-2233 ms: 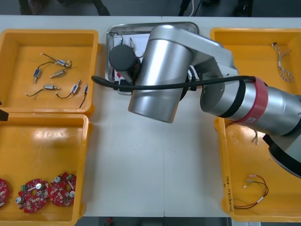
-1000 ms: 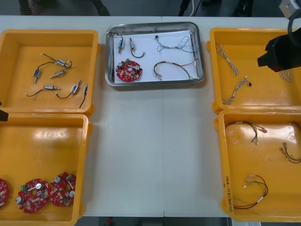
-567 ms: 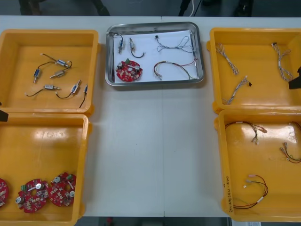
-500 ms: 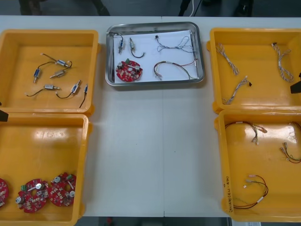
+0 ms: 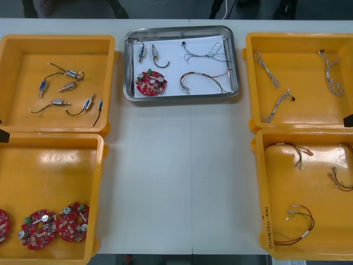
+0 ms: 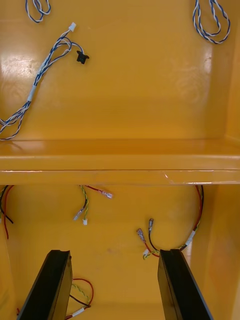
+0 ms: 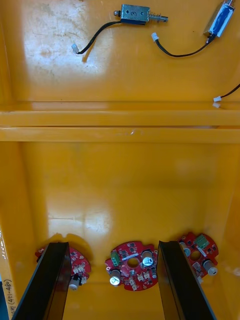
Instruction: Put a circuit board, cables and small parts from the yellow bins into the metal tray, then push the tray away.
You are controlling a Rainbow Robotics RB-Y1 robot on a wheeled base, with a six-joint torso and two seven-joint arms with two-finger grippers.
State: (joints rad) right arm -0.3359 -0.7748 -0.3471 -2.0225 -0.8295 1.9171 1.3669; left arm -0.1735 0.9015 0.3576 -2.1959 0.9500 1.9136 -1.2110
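Two sets of jaws stood wide apart and held nothing. The left jaws hung over the near left bin (image 7: 120, 190), above the spare boards (image 7: 131, 265) lying in it. The right jaws hung over the near right bin (image 6: 120, 220), above its loose red and yellow cables (image 6: 170, 240).

The metal tray (image 5: 182, 97) sat at the far middle of the counter (image 5: 176, 176). It held a circuit board (image 5: 151, 83), small metal parts (image 5: 148, 52), a blue and white cable (image 5: 203, 53) and a red and yellow cable (image 5: 204, 80). The loading looked done, so the push seemed to be the step left.

To do it well, one arm should probably come in over the bare counter and drop low. With its jaws brought together, it should meet the tray's near rim at the middle. A slow, straight shove there would likely keep the tray from turning and its load from sliding.

Room ahead was short, since the tray's far rim lay close to the counter's far edge. The far left bin (image 5: 55, 41) and far right bin (image 5: 300, 61) stood just beside its flanks. A skewed push could catch either one. The wide strip of counter between the near bins gave an open approach.
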